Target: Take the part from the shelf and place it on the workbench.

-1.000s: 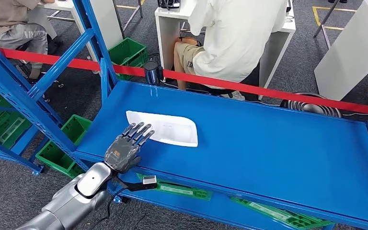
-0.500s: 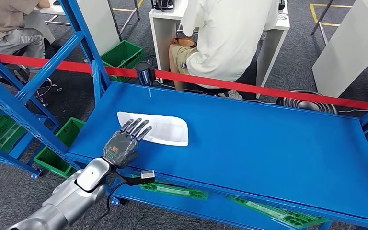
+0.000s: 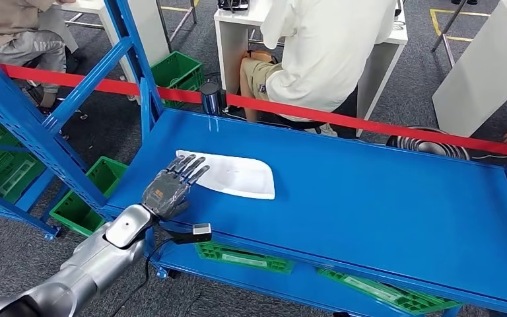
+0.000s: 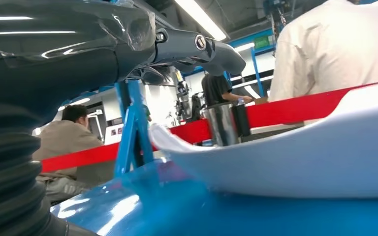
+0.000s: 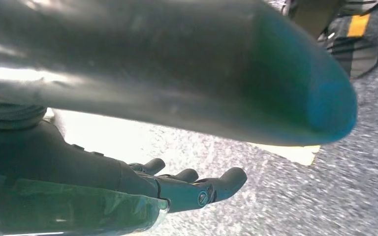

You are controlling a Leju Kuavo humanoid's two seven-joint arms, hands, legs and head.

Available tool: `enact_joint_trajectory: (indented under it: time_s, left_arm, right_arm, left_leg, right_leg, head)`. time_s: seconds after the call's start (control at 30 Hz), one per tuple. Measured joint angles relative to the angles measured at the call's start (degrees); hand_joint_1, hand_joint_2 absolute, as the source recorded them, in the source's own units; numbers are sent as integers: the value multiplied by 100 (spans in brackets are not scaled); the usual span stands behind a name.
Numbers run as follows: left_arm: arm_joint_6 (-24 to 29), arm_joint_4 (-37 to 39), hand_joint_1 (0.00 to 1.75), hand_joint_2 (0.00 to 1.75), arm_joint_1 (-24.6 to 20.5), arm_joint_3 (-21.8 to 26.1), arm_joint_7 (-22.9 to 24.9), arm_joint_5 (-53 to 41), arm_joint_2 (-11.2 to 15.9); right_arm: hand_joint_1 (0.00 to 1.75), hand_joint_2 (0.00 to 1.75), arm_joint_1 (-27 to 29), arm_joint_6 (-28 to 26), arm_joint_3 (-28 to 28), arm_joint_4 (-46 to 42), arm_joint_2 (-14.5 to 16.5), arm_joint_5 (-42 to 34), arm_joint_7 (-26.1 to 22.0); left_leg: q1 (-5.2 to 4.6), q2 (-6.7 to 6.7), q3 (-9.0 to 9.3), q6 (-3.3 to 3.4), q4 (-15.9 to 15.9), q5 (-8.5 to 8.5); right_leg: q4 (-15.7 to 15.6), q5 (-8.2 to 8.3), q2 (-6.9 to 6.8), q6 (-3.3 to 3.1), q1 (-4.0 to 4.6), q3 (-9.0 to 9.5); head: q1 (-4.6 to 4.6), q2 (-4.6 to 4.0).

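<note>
The white part (image 3: 228, 174) is laid flat on the blue shelf (image 3: 370, 198), toward its left end. The left hand (image 3: 169, 187) is stretched out with fingers (image 3: 195, 168) spread over the part's near edge, nothing gripped. The right hand (image 5: 177, 189) is seen over grey floor, fingers loosely extended, nothing held.

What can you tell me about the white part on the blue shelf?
The part is a flat, white, smooth piece that looks like moulded plastic, long with rounded corners and one end narrower. It lies flat on the shelf, near its left end. In the left wrist view its rim curves upward. The left robot hand reaches over its narrow end, fingers spread; contact cannot be confirmed.
</note>
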Motion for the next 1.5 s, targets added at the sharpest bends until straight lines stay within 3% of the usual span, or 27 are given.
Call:
enact_joint_trajectory:
  time_s: [0.07, 0.2, 0.23, 0.33, 0.37, 0.4, 0.43, 0.5, 0.57, 0.63, 0.7, 0.77, 0.83, 0.87, 0.9, 0.93, 1.0, 1.07, 1.17, 1.23, 1.37, 1.4, 1.43, 1.5]
  left_arm:
    - [-60, 51, 0, 175, -59, 18, -112, 68, -36]
    - [-110, 137, 0, 175, -130, 54, -202, 136, -79]
    - [-113, 156, 0, 175, -154, 57, -218, 151, -82]
    - [-120, 221, 0, 175, -200, 69, -292, 222, -86]
    - [-122, 244, 0, 175, -202, 73, -318, 241, -88]
    - [-124, 264, 0, 175, -208, 75, -342, 259, -90]
    - [-125, 280, 0, 175, -224, 79, -371, 287, -92]
    - [-126, 303, 0, 175, -291, 107, -458, 396, -101]
    - [-128, 316, 0, 175, -360, 158, -568, 541, -113]
    - [-141, 321, 0, 175, -384, 209, -679, 672, -125]
    - [-164, 319, 0, 175, -389, 249, -787, 799, -159]
    - [-205, 316, 0, 175, -404, 287, -867, 917, -219]
    - [-250, 316, 0, 175, -396, 318, -921, 999, -275]
    - [-270, 316, 0, 175, -381, 326, -940, 1020, -298]
    - [-284, 316, 0, 175, -367, 329, -951, 1033, -314]
    - [-296, 316, 0, 175, -359, 331, -957, 1045, -328]
    - [-310, 316, 0, 175, -359, 338, -960, 1077, -352]
    - [-318, 316, 0, 175, -368, 351, -962, 1112, -365]
    - [-337, 316, 0, 175, -377, 371, -968, 1171, -376]
    - [-353, 316, 0, 175, -393, 386, -968, 1208, -375]
    - [-451, 323, 0, 175, -430, 392, -967, 1243, -373]
    - [-520, 328, 0, 175, -431, 391, -965, 1255, -373]
    - [-592, 333, 0, 175, -437, 391, -962, 1271, -373]
    - [-706, 335, 0, 175, -470, 392, -957, 1307, -372]
  right_arm:
    - [0, 0, -1, 4, 1, 0, -8, -2, -19]
    - [0, 0, 53, 15, 2, 0, -19, -19, -47]
    - [0, 0, 59, 22, 2, 0, -22, -21, -56]
    - [0, 0, 78, 53, 4, 0, -33, -20, -89]
    - [0, 0, 85, 59, 7, 0, -35, -16, -97]
    - [0, 0, 89, 61, 10, 0, -37, -9, -101]
    - [0, 0, 89, 62, 15, 0, -38, 3, -102]
    - [0, 0, 72, 66, 35, -3, -27, 45, -103]
    - [0, 0, 39, 73, 68, -9, -20, 98, -98]
    - [0, 0, 14, 81, 108, -13, -23, 144, -80]
    - [0, 0, -6, 88, 143, -13, -32, 182, -54]
    - [0, 0, -34, 93, 163, -13, -46, 208, -34]
    - [0, 0, -57, 94, 171, -13, -59, 221, -22]
    - [0, 0, -62, 94, 173, -13, -67, 224, -18]
    - [0, 0, -64, 93, 174, -13, -73, 225, -14]
    - [0, 0, -67, 93, 174, -13, -79, 225, -12]
    - [0, 0, -79, 93, 174, -13, -87, 225, -11]
    - [0, 0, -93, 93, 174, -13, -88, 223, -11]
    - [0, 0, -92, 93, 174, -13, -81, 202, -18]
    - [0, 0, -90, 93, 174, -13, -82, 182, -28]
    - [0, 0, -91, 93, 174, -13, -92, 169, -43]
    - [0, 0, -89, 93, 174, -13, -93, 168, -46]
    - [0, 0, -90, 93, 174, -13, -95, 168, -49]
    - [0, 0, -95, 93, 173, -14, -94, 168, -56]
  left_leg:
    - [-22, -2, -47, -50, 72, -35]
    - [-1, 1, -145, -144, 217, -132]
    - [13, 1, -247, -180, 432, -263]
    - [59, 2, -775, -268, 1555, -768]
    - [67, 2, -895, -273, 1788, -816]
    - [72, 2, -915, -266, 1809, -755]
    - [73, 1, -821, -243, 1593, -594]
    - [55, -1, -416, -144, 768, -210]
    - [9, 7, -142, -54, 204, -60]
    - [-29, 16, -113, -11, 105, -66]
    - [-2, 24, -39, 41, -17, 11]
    - [27, 32, 23, 90, -131, 93]
    - [9, 29, 8, 107, -139, 109]
    - [2, 28, 3, 105, -135, 109]
    - [-2, 27, 1, 102, -128, 107]
    - [-1, 26, 0, 94, -115, 102]
    - [0, 22, -13, 49, -50, 68]
    - [-24, 18, -55, -19, 39, 21]
    - [-27, 17, -108, -79, 86, 2]
    - [-2, 12, -201, -138, 274, -136]
    - [57, 6, -827, -252, 1632, -764]
    - [65, 6, -893, -252, 1770, -769]
    - [69, 5, -843, -237, 1671, -664]
    - [61, 2, -461, -158, 914, -291]
  right_leg:
    - [-340, 88, -4, -61, 15, 165]
    - [-338, 113, 16, -207, -12, 149]
    - [-343, 120, 19, -234, -31, 152]
    - [-343, 124, 24, -274, -20, 146]
    - [-342, 123, 27, -275, -14, 147]
    - [-342, 123, 31, -275, -7, 150]
    - [-342, 123, 36, -275, 1, 155]
    - [-344, 124, 45, -271, 22, 165]
    - [-348, 134, 48, -252, 36, 153]
    - [-370, 153, 46, -200, 32, 146]
    - [-317, 121, 37, -163, 36, 110]
    - [114, -87, 27, -194, 44, -98]
    - [880, -389, 26, -223, 41, -459]
    - [1156, -470, 26, -204, 35, -593]
    - [1225, -465, 25, -160, 27, -628]
    - [1044, -367, 22, -98, 16, -541]
    - [235, -63, 3, 5, -12, -140]
    - [-293, 103, -5, -25, -14, 122]
    - [-340, 133, 8, -146, -2, 136]
    - [-351, 150, 13, -214, -30, 140]
    - [-352, 158, 16, -266, -28, 128]
    - [-351, 158, 17, -266, -22, 129]
    - [-351, 158, 21, -265, -15, 133]
    - [-355, 159, 30, -264, -1, 150]
  head:
    - [-6, 0]
    - [-17, 0]
    - [-25, 0]
    - [-39, 0]
    - [-39, 0]
    - [-39, 0]
    - [-40, 0]
    - [-35, 0]
    - [-30, 0]
    - [-31, 0]
    - [-26, 0]
    - [-9, 0]
    - [4, 0]
    - [7, 0]
    - [7, 0]
    - [7, 0]
    - [8, 0]
    - [3, 0]
    - [-7, 0]
    - [-16, 0]
    - [-34, 0]
    - [-34, 0]
    - [-35, 0]
    - [-36, 0]
